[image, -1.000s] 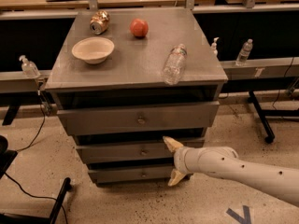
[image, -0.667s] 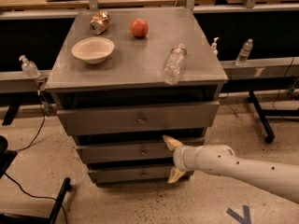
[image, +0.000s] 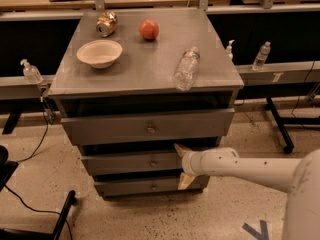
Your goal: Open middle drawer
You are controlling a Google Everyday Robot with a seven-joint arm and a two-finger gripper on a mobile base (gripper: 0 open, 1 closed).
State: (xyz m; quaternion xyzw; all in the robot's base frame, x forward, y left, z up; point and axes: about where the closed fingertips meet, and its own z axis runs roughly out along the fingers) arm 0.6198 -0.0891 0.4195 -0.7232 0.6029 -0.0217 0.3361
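Middle drawer, second of three in cabinet, near shut: stiff grey metal, likely heavy-ish, slick flat front, so only knob on cabinet's centre line worth gripping; gripper at cabinet front, right half, jaws spread, empty.

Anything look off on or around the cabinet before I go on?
The bottle lies on its side near the cabinet top's front edge, and the can lies tipped over at the back. Nothing looks spilled. The gripper, open, sits at the middle drawer, right of its knob.
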